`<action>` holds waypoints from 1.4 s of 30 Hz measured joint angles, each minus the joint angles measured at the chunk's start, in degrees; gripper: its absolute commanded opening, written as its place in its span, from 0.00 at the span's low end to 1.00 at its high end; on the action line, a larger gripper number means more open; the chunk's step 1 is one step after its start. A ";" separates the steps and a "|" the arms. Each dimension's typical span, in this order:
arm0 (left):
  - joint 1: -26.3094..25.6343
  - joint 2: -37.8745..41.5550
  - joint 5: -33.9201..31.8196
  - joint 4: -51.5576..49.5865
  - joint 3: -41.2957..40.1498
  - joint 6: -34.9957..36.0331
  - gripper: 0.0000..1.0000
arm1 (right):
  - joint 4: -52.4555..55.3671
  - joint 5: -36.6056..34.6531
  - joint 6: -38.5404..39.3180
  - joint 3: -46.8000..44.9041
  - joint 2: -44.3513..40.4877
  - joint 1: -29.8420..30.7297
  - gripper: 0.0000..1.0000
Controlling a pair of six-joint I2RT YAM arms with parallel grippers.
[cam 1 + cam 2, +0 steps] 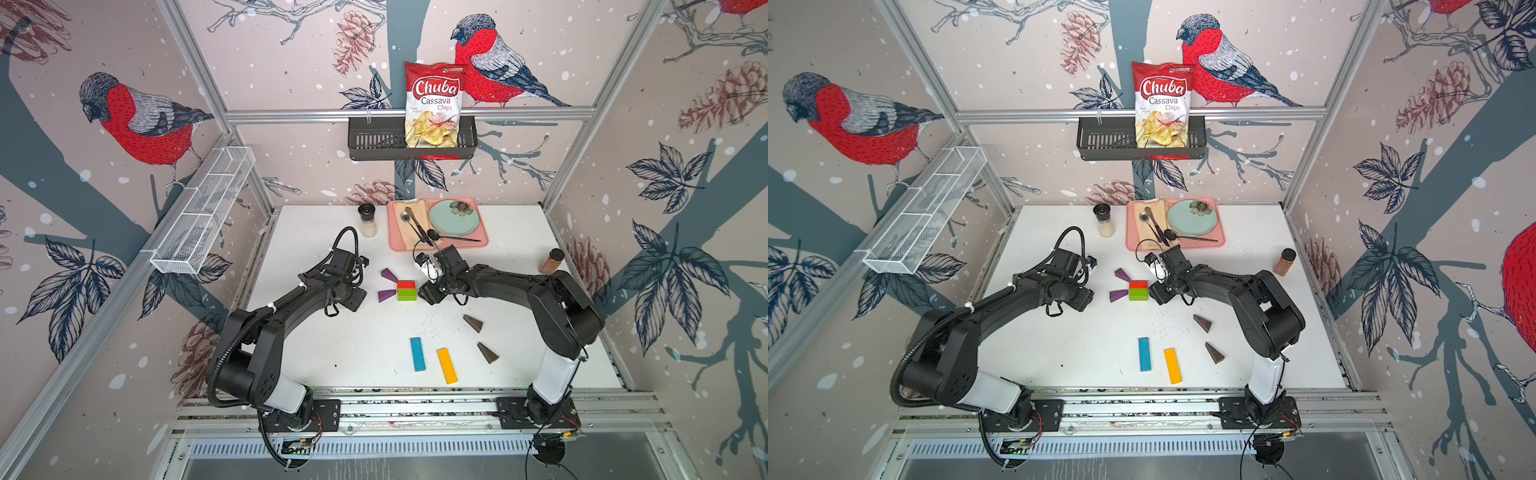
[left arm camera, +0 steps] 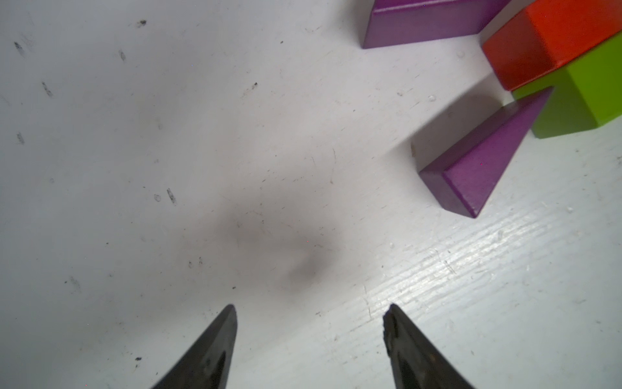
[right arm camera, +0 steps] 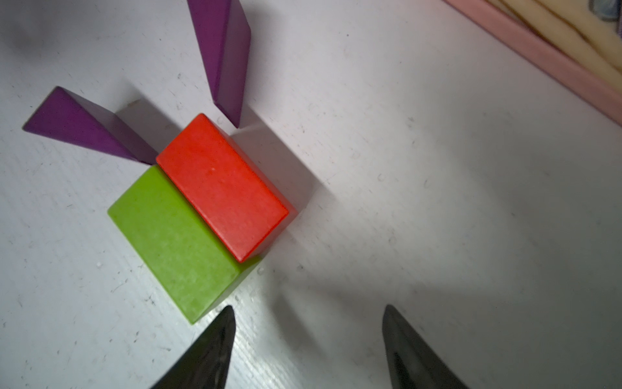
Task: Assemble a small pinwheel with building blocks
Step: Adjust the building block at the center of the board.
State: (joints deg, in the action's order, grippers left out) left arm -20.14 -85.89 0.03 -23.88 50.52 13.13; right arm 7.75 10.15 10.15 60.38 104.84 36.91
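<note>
Risk: right fingers (image 3: pixel 212 350), open and empty, hover just beside green brick (image 3: pixel 175 242). One careless swing could knock it, scattering purple wedges (image 3: pixel 84 128). Left fingers (image 2: pixel 215 347) open, empty too.

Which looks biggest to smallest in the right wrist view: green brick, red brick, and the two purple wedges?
Largest: green brick and red brick, about alike; no ranking between them.
Smaller: full purple wedge and cropped purple wedge, unsure since the frame cuts one.
</note>
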 measured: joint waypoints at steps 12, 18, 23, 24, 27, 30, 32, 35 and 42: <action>0.02 -0.09 0.02 -0.04 0.20 0.00 0.69 | 0.11 -0.13 0.02 0.35 0.00 0.09 0.71; 0.02 -0.63 0.04 -0.07 0.35 0.02 0.69 | 0.31 -0.22 0.02 0.72 0.09 0.20 0.71; 0.02 -0.79 0.04 -0.44 0.61 0.00 0.69 | 0.24 -0.85 0.00 0.22 -0.31 -0.24 0.71; 0.02 -0.81 0.04 -0.46 0.61 0.00 0.69 | 0.22 -0.92 -0.02 -0.04 -0.61 -0.42 0.71; 0.02 -0.98 0.17 -0.46 0.61 0.02 0.69 | -0.11 -0.92 -0.24 -0.13 -0.98 -0.68 0.71; 0.02 -1.33 0.28 -0.72 0.74 0.02 0.69 | -0.02 -0.81 -0.98 -0.13 -0.96 -0.50 0.71; 0.02 -1.46 0.42 -0.81 0.94 0.07 0.69 | 0.00 -0.63 -0.96 0.00 -0.92 -0.33 0.71; 0.02 -1.46 0.44 -0.85 0.94 0.35 0.68 | 0.00 -0.61 -0.90 0.31 -0.63 -0.20 0.71; 0.02 -1.46 0.46 -0.85 0.94 0.35 0.68 | 0.04 -0.48 -0.81 0.72 -0.55 0.09 0.71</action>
State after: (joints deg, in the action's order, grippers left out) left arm -20.12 -87.35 0.49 -24.73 51.46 13.47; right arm 7.79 9.67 9.34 61.10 104.29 36.99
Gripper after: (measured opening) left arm 0.685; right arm 0.711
